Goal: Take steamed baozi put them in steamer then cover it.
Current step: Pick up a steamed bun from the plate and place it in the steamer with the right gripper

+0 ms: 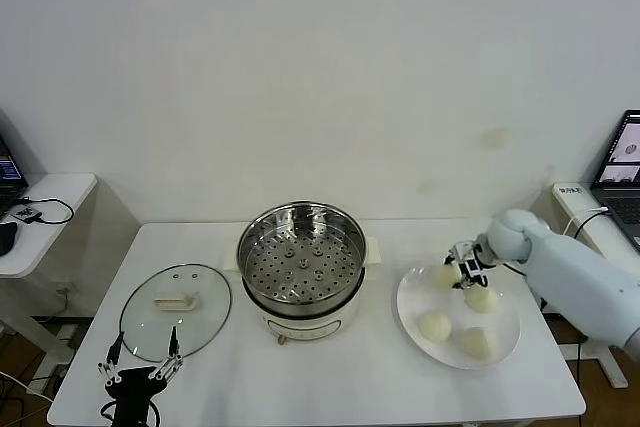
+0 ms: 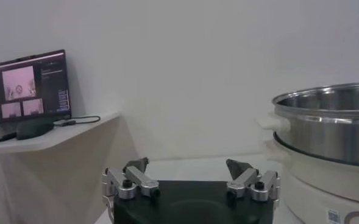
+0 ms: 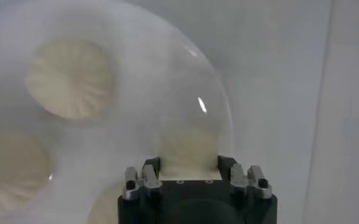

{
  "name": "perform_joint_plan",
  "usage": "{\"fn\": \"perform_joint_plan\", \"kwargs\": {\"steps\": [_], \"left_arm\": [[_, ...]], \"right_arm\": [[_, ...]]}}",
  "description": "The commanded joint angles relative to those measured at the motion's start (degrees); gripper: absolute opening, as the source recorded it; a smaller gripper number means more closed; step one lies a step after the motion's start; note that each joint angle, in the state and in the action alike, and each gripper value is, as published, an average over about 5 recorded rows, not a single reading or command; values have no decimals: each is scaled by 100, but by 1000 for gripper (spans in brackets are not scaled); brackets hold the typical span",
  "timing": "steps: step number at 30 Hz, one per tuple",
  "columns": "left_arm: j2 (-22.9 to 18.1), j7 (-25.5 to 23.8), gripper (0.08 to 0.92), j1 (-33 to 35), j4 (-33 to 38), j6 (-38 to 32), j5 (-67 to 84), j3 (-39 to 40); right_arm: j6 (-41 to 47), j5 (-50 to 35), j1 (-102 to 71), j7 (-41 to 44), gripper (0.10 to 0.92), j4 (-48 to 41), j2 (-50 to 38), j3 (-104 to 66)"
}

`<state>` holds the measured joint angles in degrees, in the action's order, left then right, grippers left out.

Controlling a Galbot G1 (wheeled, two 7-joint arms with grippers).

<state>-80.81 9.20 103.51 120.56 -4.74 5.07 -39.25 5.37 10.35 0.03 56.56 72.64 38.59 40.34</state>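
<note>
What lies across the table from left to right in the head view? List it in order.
left end effector → glass cover → steamer → white plate of baozi, where the right end effector grips one baozi.

A white table fills the lower middle of the head view, set against a plain white wall. At 3 o'clock on the table a flat white plate is seen. At 9 o'clock of the view a small white side desk is placed, with a black cable laid on it. At 3 o'clock, past the table's edge, an open laptop is seen. In the left wrist view another lit laptop is shown on a white desk.
</note>
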Motion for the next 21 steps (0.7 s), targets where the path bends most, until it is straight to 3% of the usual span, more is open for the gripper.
{"fn": "perform_joint_plan", "kwargs": {"steps": [1,13,21], "left_arm": [[49,0,823,-21,6,8,51,29],[126,-8,823,-33,54,3,175,-58],[179,-16,823,-80,-17,-3,245,-186]], "right_arm": [[30,-1166,1739,26,594,772,-430,949],[-100,-2458,3862,-331,602,499,1337,2388],[-809,-2185,3788,-617,602,35,2797,2970]]}}
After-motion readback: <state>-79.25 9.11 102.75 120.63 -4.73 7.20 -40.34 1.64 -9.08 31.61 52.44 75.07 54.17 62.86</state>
